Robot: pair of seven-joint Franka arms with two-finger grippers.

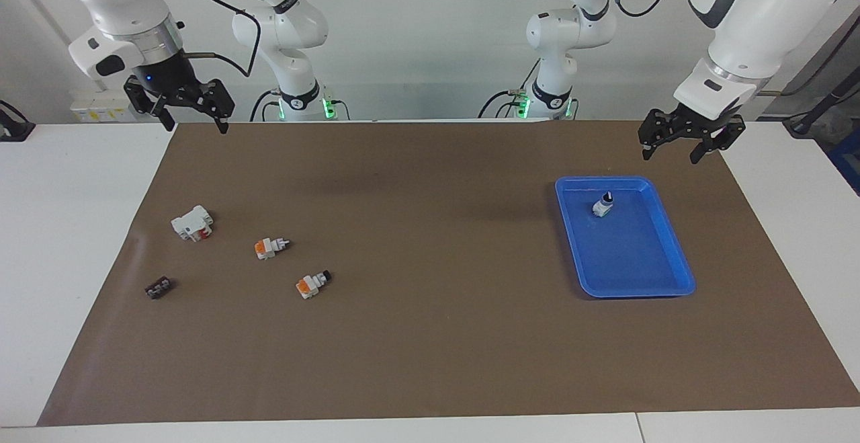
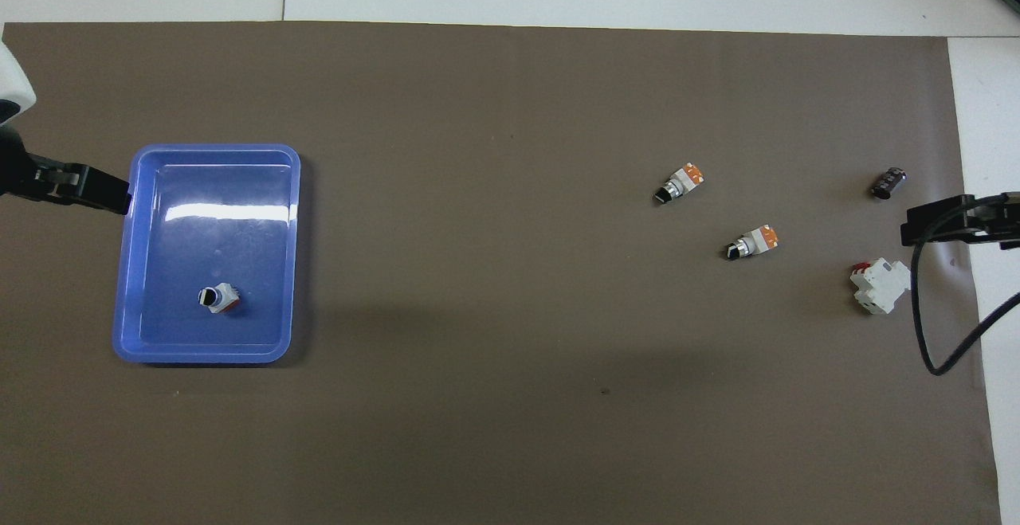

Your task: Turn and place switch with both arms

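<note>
Left gripper (image 1: 691, 142) hanging with fingers spread, holding nothing, over the bench (image 1: 430, 362) beside the blue tray (image 1: 672, 241), right gripper (image 1: 191, 115) likewise spread and empty, one switch (image 1: 603, 206) standing in the tray, two switches (image 1: 271, 248) lying toward the right arm's end.

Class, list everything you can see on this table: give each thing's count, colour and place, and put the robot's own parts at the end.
Tray: one, blue, on the mat toward the left arm's end of the table.
Switch in the tray: one, white body with black knob tip, standing upright in the part of the tray nearer the robots.
Switches on the mat: two, white, orange and black, lying on their sides toward the right arm's end.
White block: one, white with red, beside those switches.
Small black piece: one, black, farther from the robots than the white block.
Mat: one, brown, covering the white table.
Left gripper: one, black, open, raised beside the tray's near corner.
Right gripper: one, black, open, raised over the mat's edge.
</note>
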